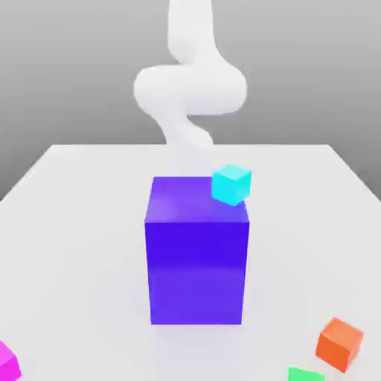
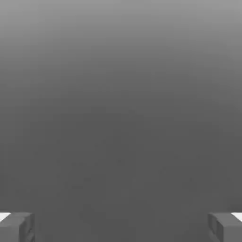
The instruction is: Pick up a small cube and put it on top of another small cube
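On the white worktop (image 1: 67, 223): one tall blue-violet block (image 1: 197, 260), centre; one small cyan cube (image 1: 231, 184) at its upper far corner, toward the exterior view's right, whether resting or overhanging unclear. Orange cube (image 1: 339, 344), green cube (image 1: 303, 374), magenta cube (image 1: 7, 361) near the front edge. Arm (image 1: 190, 89) behind the block. Fingers (image 2: 18, 227) spread wide, holding nothing. Advice: descend squarely over the chosen cube, clear of the block, before closing
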### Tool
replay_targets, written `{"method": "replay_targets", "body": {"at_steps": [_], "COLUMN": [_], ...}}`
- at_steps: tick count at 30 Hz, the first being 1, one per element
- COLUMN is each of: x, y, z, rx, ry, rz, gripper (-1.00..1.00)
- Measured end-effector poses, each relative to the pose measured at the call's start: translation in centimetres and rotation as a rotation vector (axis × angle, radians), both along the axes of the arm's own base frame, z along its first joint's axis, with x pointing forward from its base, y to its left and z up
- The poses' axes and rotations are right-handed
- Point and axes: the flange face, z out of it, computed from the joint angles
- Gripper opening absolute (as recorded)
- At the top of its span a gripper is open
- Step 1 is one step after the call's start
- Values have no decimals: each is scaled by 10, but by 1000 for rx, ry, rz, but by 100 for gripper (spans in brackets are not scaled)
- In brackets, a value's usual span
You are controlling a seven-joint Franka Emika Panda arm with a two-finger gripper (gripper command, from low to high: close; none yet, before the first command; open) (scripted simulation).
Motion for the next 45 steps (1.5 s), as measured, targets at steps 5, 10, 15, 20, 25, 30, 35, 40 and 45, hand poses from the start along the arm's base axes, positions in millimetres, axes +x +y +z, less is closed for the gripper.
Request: {"method": "replay_targets", "body": {"at_steps": [5, 10, 15, 20, 25, 30, 35, 40, 45], "x": [58, 102, 132, 143, 142, 122, 110, 109, 109], "y": [-40, -83, -129, -184, -223, -265, -282, -282, -282], "z": [-59, -126, -202, -284, -370, -457, -538, -551, -529], "rx": [53, 100, 142, 181, 207, 227, 231, 232, 232], "ry": [119, 232, 343, 451, 560, 669, 714, 715, 715], "rz": [-75, -158, -248, -358, -446, -546, -587, -588, -588], "gripper": [0, 0, 0, 0, 0, 0, 0, -100, -100]}}
